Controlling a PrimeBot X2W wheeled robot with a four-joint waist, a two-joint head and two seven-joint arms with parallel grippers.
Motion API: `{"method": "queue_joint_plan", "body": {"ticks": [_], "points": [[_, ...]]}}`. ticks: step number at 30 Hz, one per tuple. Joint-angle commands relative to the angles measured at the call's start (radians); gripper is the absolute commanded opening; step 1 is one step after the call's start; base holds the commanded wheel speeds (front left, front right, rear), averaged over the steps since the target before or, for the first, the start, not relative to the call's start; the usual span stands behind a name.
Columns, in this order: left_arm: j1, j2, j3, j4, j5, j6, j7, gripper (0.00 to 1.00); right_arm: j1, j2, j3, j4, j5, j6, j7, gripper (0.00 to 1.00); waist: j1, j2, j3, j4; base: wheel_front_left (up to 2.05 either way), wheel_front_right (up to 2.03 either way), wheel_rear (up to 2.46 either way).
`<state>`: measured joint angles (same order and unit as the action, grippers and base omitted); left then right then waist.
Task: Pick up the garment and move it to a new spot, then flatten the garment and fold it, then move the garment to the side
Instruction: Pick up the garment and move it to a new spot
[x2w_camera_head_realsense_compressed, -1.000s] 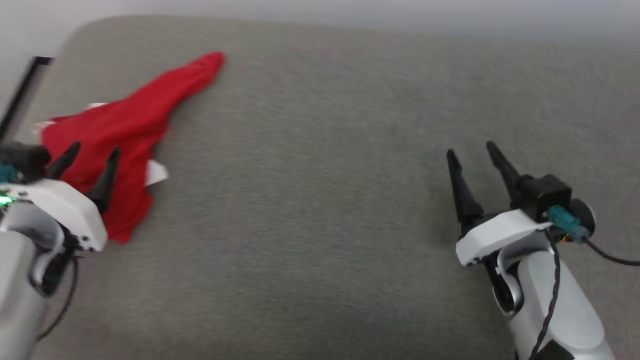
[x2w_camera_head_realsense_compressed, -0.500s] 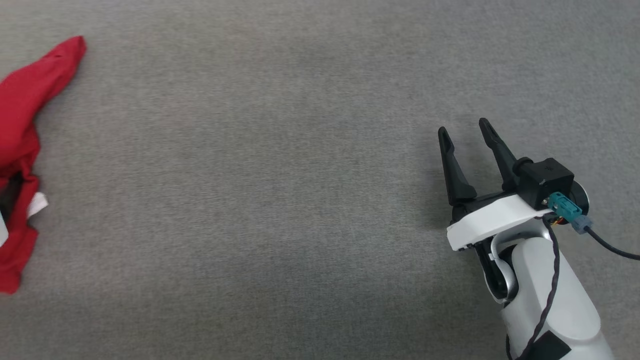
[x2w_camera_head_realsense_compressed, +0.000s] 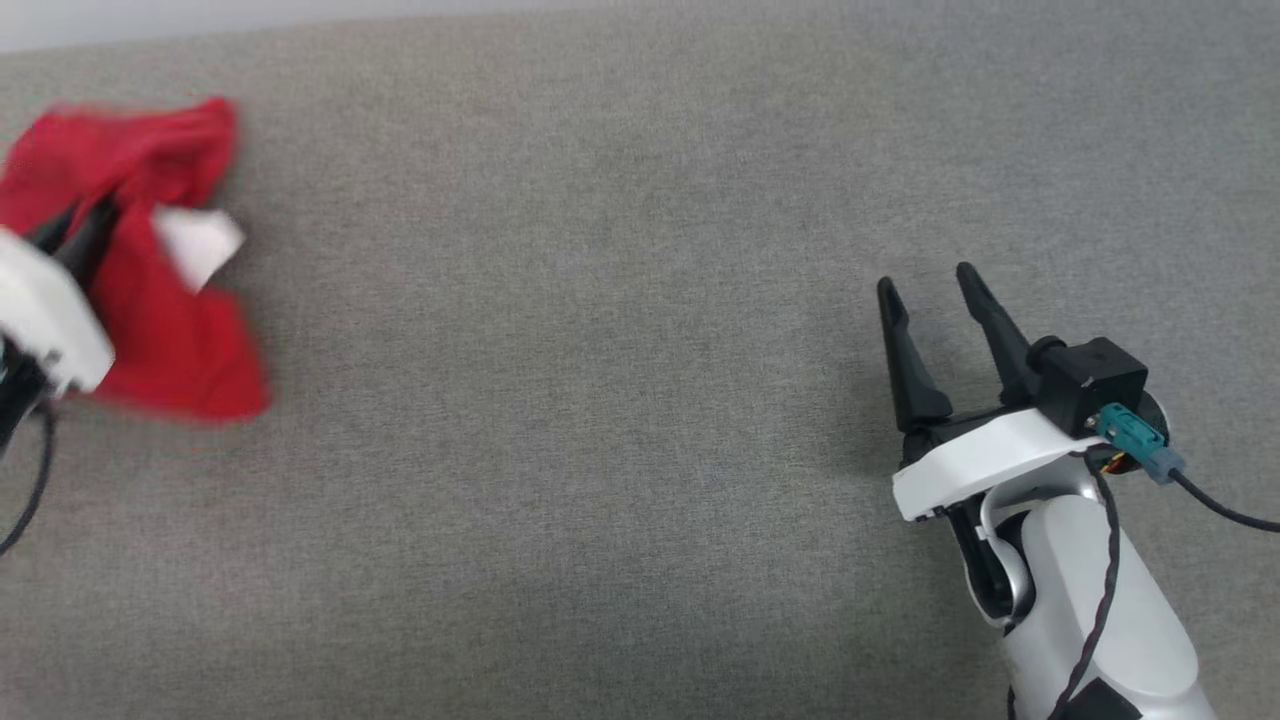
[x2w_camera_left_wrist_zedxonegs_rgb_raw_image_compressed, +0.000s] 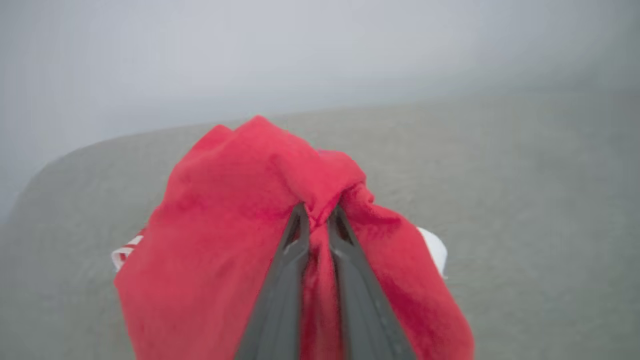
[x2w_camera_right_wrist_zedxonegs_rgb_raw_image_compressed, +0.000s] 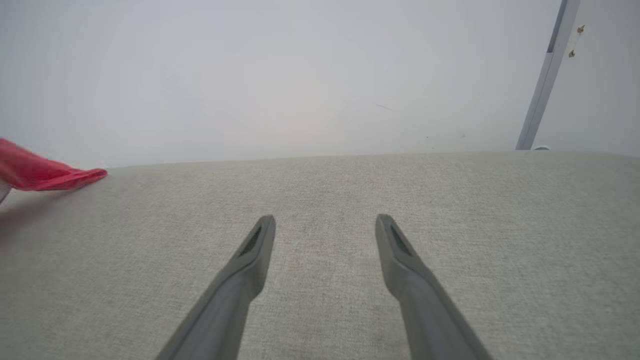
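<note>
The left gripper (x2w_camera_left_wrist_zedxonegs_rgb_raw_image_compressed: 316, 212) is clamped on a pinch of the garment (x2w_camera_left_wrist_zedxonegs_rgb_raw_image_compressed: 225, 200). In its wrist view the two fingers run almost together, with a ridge of red cloth squeezed between the tips and the rest spilling down both sides of them. Gripping one small fold lets the shirt hang as a bunch. I judge that suits the first step, the carry to a new spot, since nothing has to lie flat yet. A bit of striped trim (x2w_camera_left_wrist_zedxonegs_rgb_raw_image_compressed: 122, 250) peeps out at the bunch's left edge.

In the head view the garment is a blurred red heap at the far left of the grey surface (x2w_camera_head_realsense_compressed: 600, 400). It is wrapped about the dark fingers, with a white panel (x2w_camera_head_realsense_compressed: 195, 245) showing on its right side (whether the lower edge drags on the surface or hangs clear, I cannot tell).

The right gripper (x2w_camera_head_realsense_compressed: 925, 280) is spread wide and holds nothing. It sits low over the surface at the right, well apart from the garment, with bare grey between them. It is probably parked there to keep out of the carry and to be at hand for the flattening. In its own wrist view a red tip of the cloth shows at the far left, off to the side of its fingers and not between them, with a pale wall (x2w_camera_right_wrist_zedxonegs_rgb_raw_image_compressed: 300, 75) behind. Setting down, flattening, folding and the move aside all look yet to be done.
</note>
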<state>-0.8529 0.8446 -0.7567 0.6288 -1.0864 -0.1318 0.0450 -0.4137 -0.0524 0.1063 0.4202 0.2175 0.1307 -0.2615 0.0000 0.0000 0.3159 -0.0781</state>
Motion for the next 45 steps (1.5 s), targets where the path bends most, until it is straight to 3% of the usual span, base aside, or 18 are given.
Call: {"method": "queue_joint_plan", "body": {"ticks": [1,8,15,17,26,33,39,40,42,44,45], "points": [[-0.028,-0.006,-0.004,-0.026,-0.018,0.002,-0.004,0.0,0.01,0.001,0.007,0.0,0.012,0.0,-0.005,1.0,0.0,0.0,-0.006,-0.003,0.0,0.0,0.0],[-0.113,-0.057,-0.051,-0.303,-0.183,0.002,0.035,0.0,0.012,0.0,0.023,-0.015,0.072,0.0,-0.005,1.0,0.0,0.0,0.001,-0.061,0.0,0.0,0.0],[-0.153,-0.207,-0.131,-0.491,-0.307,0.002,0.083,0.0,0.016,0.001,0.026,-0.045,0.144,0.0,-0.005,1.0,0.0,0.0,0.053,-0.188,0.0,0.0,0.0],[-0.156,-0.225,-0.153,-0.499,-0.318,0.002,0.096,0.0,0.019,0.0,0.023,-0.051,0.159,0.0,-0.005,1.0,0.0,0.0,0.066,-0.218,0.0,0.0,0.0],[-0.128,-0.115,-0.25,-0.325,-0.304,0.002,0.165,0.0,0.037,0.002,0.036,-0.08,0.228,0.0,-0.005,1.0,0.0,0.0,0.112,-0.335,0.0,0.0,0.0],[-0.172,-0.054,-0.347,-0.241,-0.224,0.002,0.192,0.0,0.046,0.001,0.044,-0.09,0.254,0.0,-0.005,1.0,0.0,0.0,0.123,-0.364,0.0,0.0,0.0],[-0.185,-0.041,-0.465,-0.204,-0.17,0.002,0.226,0.0,0.044,0.001,0.045,-0.095,0.257,0.0,-0.005,1.0,0.0,0.0,0.126,-0.37,0.0,0.0,0.0],[-0.19,-0.042,-0.479,-0.201,-0.159,0.002,0.224,0.04,0.044,0.001,0.044,-0.095,0.254,0.0,-0.005,1.0,0.0,0.0,0.125,-0.368,0.0,0.0,0.0],[-0.2,-0.049,-0.491,-0.198,-0.157,0.002,0.196,0.25,0.044,0.001,0.039,-0.094,0.247,0.0,-0.005,1.0,0.0,0.0,0.12,-0.36,0.0,0.0,0.0],[-0.219,-0.06,-0.49,-0.206,-0.171,0.002,0.149,0.57,0.043,0.001,0.031,-0.091,0.237,0.0,-0.005,1.0,0.0,0.0,0.112,-0.346,0.0,0.0,0.0],[-0.228,-0.067,-0.487,-0.213,-0.18,0.002,0.124,0.87,0.043,0.001,0.024,-0.088,0.23,0.0,-0.005,1.0,0.0,0.0,0.105,-0.336,0.0,0.0,0.0]]}}
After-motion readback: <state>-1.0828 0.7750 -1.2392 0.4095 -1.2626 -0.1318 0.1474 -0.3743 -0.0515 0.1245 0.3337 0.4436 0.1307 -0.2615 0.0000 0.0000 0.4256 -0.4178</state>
